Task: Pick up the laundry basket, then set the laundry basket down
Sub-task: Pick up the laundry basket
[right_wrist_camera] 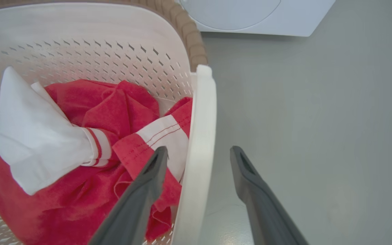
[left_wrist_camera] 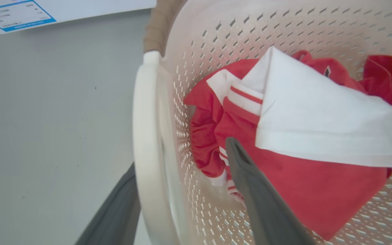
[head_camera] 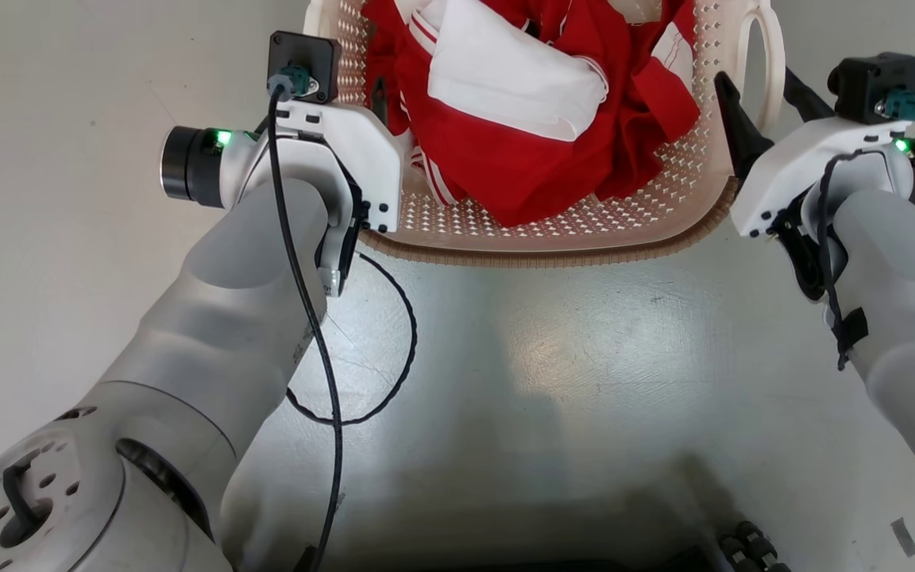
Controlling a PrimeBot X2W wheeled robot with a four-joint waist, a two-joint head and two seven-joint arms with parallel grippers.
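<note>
Cream perforated basket (head_camera: 553, 242), brown woven rim, holds red-and-white clothes (head_camera: 521, 103) over the grey floor (head_camera: 545, 357) between both arms. Left gripper (left_wrist_camera: 182, 156) and right gripper (right_wrist_camera: 199, 149) stand wide open, each straddling a white loop handle (right_wrist_camera: 201, 112), clamping nothing.

A laundry area, plain and bare. Past the right fingers (right_wrist_camera: 141, 197) stands a white washer (right_wrist_camera: 260, 17). Left of them sits a basket (right_wrist_camera: 80, 34) of red and white clothes (right_wrist_camera: 114, 102), right of them smooth grey floor (right_wrist_camera: 318, 119). A printed label (left_wrist_camera: 12, 15) shows beyond the left fingers (left_wrist_camera: 260, 197).
</note>
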